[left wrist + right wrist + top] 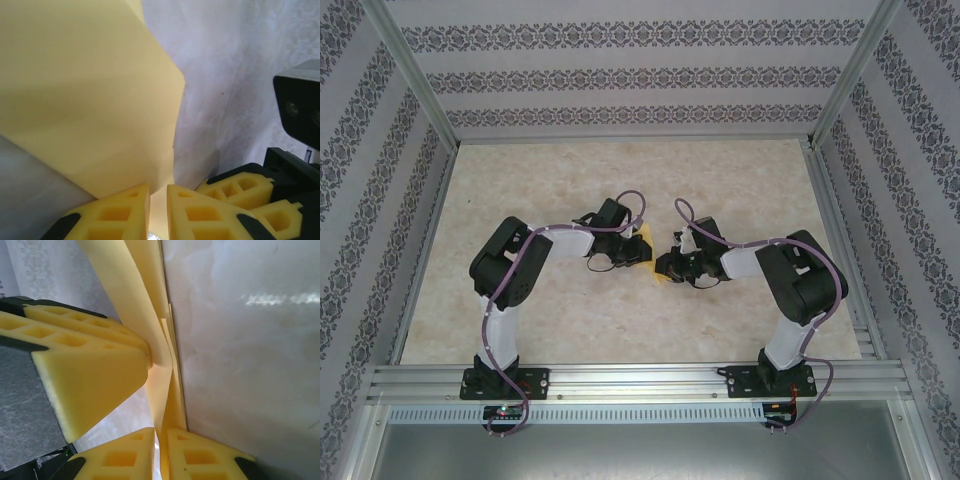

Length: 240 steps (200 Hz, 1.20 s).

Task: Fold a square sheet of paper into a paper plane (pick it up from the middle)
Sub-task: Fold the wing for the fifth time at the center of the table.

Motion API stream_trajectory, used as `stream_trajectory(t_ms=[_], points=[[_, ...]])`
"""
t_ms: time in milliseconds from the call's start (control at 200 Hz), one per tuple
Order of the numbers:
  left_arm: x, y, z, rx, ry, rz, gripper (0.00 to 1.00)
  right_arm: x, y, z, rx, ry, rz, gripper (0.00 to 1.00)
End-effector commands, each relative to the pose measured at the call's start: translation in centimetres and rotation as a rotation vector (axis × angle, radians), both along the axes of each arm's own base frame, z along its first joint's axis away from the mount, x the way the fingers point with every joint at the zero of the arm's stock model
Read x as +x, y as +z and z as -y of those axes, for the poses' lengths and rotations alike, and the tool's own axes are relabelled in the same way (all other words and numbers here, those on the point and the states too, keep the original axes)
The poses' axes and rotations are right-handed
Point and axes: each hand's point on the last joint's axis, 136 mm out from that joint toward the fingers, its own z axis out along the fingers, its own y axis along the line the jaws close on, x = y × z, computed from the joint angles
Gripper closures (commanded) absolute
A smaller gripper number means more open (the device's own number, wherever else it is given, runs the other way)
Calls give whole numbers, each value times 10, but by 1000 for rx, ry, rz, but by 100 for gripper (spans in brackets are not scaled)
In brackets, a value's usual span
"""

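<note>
The yellow square sheet of paper (646, 250), folded into layers, is held up off the table between my two grippers at the table's middle. In the left wrist view the paper (90, 90) spreads wide, and its lower edge runs down between the fingers of my left gripper (158, 202), which is shut on it. In the right wrist view a folded edge of the paper (135, 300) drops into my right gripper (162, 445). Its jaws stand slightly parted, with the paper against one finger and a sliver of light beside it. A finished paper plane is out of view.
The pale marbled table (520, 320) has patterned walls on three sides and a metal rail (640, 380) at the near edge. The grippers nearly touch: a right finger (235, 190) shows beside the left gripper, and a left finger (85, 370) looms beside the right one.
</note>
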Motion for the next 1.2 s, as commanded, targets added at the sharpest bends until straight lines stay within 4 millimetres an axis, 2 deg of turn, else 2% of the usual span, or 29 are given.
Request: stream_trajectory(t_ms=[0, 285, 430, 530, 654, 804, 1004, 1194], points=[[-11, -35, -18, 151, 21, -68, 82, -18, -10, 8, -59, 17, -35, 85], [-11, -38, -20, 164, 26, -84, 82, -34, -26, 16, -106, 20, -79, 90], [-12, -40, -20, 169, 25, -88, 82, -34, -33, 18, -125, 14, -95, 93], [-12, -40, -21, 171, 26, -91, 82, -30, -18, 17, -116, 7, -61, 88], [-12, -39, -21, 170, 24, -89, 82, -23, 14, 18, -123, 7, 33, 84], [-12, -38, -19, 165, 21, -91, 82, -19, 38, 13, -175, 47, 124, 84], [-12, -39, -20, 165, 22, -93, 82, -10, 32, -4, -232, 89, 142, 90], [-14, -41, -20, 166, 21, -98, 83, -3, 19, -6, -268, 86, 127, 93]])
